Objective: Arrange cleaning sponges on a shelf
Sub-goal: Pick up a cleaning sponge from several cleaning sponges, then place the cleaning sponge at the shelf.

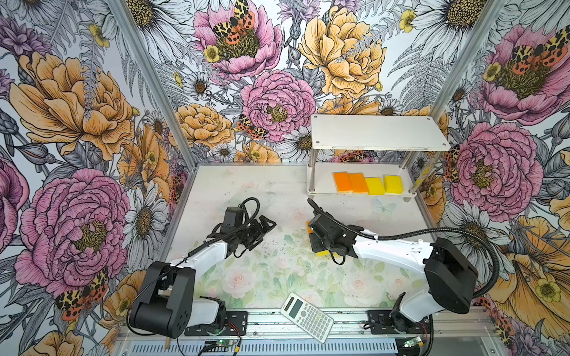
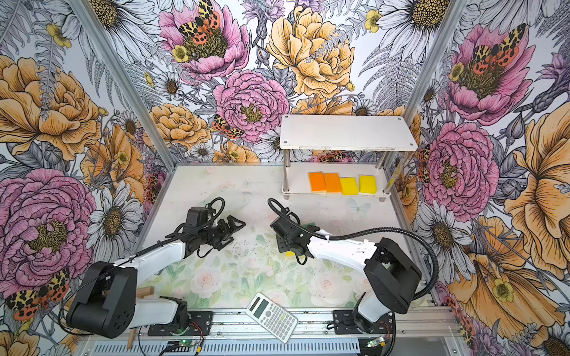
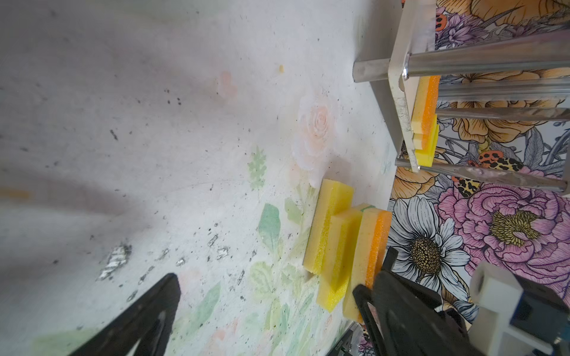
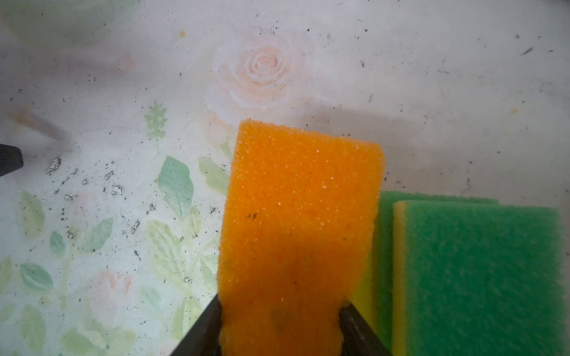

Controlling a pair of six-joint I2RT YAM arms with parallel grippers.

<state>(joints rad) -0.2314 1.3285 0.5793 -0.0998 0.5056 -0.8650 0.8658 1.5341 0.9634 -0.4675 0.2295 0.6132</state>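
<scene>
Right wrist view: the right gripper [image 4: 280, 311] pinches one orange sponge [image 4: 302, 200] by its end, and the foam squashes in between the jaws. Two green sponges [image 4: 481, 277] lie just beside it. In a top view the shelf [image 1: 379, 132] stands at one o'clock from that gripper, with four sponges [image 1: 357, 183] in a row on its low board. The left gripper [image 1: 264, 229] hangs wide apart and empty at nine o'clock. This looks like the pick-up step. Next, I think, lift the sponge and carry it to a free spot on the shelf.
</scene>
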